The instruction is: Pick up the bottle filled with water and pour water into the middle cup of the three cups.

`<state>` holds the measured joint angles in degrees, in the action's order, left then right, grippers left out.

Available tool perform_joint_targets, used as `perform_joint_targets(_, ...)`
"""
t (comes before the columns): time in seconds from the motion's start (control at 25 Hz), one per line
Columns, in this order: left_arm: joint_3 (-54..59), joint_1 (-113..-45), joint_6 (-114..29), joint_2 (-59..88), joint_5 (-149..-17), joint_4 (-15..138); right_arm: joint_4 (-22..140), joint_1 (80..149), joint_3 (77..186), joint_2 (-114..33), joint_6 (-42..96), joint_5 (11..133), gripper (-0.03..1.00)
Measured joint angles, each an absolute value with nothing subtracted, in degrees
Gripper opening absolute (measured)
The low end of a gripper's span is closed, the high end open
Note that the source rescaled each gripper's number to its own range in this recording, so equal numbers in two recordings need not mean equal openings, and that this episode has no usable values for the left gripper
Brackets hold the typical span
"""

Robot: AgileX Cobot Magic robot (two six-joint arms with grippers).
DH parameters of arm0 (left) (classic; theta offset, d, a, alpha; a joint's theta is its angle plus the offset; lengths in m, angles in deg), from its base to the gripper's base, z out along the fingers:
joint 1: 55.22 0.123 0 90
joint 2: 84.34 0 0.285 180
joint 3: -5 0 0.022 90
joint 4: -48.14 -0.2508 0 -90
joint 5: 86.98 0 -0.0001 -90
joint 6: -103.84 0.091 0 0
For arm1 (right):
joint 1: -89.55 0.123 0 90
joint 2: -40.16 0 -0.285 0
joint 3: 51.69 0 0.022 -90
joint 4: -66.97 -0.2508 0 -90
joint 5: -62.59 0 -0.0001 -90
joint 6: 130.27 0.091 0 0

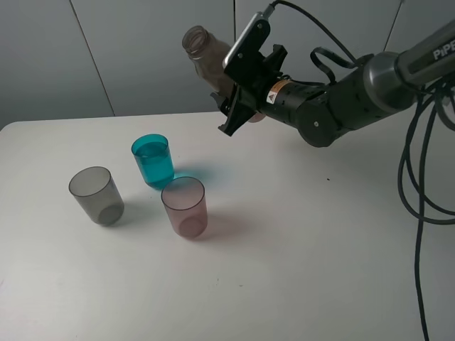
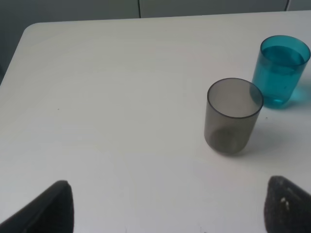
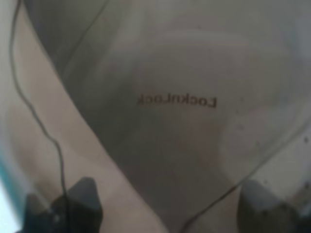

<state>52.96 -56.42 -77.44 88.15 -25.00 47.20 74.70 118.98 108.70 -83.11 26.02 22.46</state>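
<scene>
The bottle (image 1: 205,51) is lying tilted in the right hand (image 1: 238,103) above the table (image 1: 320,249). The middle cup (image 1: 153,162) is standing below-left of the hand, a second cup (image 1: 96,195) and a third cup (image 1: 185,206) (frontward) sitting farther off.

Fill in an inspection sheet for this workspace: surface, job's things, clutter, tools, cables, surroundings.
Surface: white table, plain.
Job's things: bottle held tilted in the air, uncapped mouth pointing up and left in the high view; cannot tell whether any liquid is left in it. Teal cup upright with water near its rim. Grey cup and pink cup upright, looking empty.
Clutter: nothing seen.
Grippers: right tool shut on the bottle; left tool open, holding nothing, above the table near the grey cup.
Cables: black cables loop down by the right arm, away from the cups.
Surroundings: grey panelled wall behind the table.
</scene>
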Motion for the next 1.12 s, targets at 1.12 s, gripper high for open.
perform_joint_targets(1.12,52.96,-56.42,-77.44,88.15,-25.0,47.2,87.26,111.89,112.77,-94.27,60.78,17.41,0.0)
